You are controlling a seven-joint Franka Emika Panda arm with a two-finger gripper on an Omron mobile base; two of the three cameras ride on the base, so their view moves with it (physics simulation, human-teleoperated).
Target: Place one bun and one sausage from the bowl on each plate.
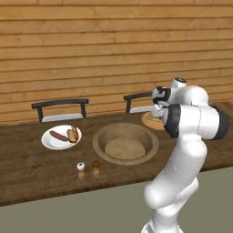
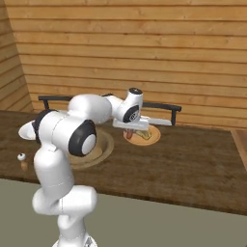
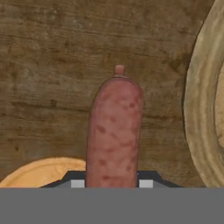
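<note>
**A:** At the near edge of the table (image 1: 27, 168), what stands?

**B:** Two small shakers side by side, apart from each other: white shaker (image 1: 80, 166) on the left, brown shaker (image 1: 95, 164) on the right.

**A:** And just beyond?

**B:** Bowl (image 1: 97, 141), wide, shallow, tan, with a thick rim. Only its flat floor seen inside.

**A:** Left of the bowl?

**B:** White plate (image 1: 48, 141), round and glossy. Carries a plated sausage (image 1: 58, 135), thin and red-brown, and a bun (image 1: 73, 134) touching its right end, tan-orange crust.

**A:** Right of the bowl?

**B:** Tan plate (image 2: 152, 137), near the table's far edge. Bears something pale, too small to name.

**A:** Gripper (image 3: 112, 183)?

**B:** Hangs over the far-left rim of that tan plate in the right base view. Fingers (image 3: 145, 183) clenched on a held sausage (image 3: 114, 131).

**A:** Look of it?

**B:** Straight, reddish-brown, mottled with darker flecks, rounded at the end with a little knotted nub at the tip. In the hand view, pinched at its base, pointing straight away from the hand, over bare wood between the tan plate's edge and the bowl's rim. Touches neither.

**A:** Farther back?

**B:** Two dark chairs, left chair (image 1: 60, 103) and right chair (image 1: 136, 96), tucked at the far side. Behind them, a plank wall (image 1: 113, 41).
</note>
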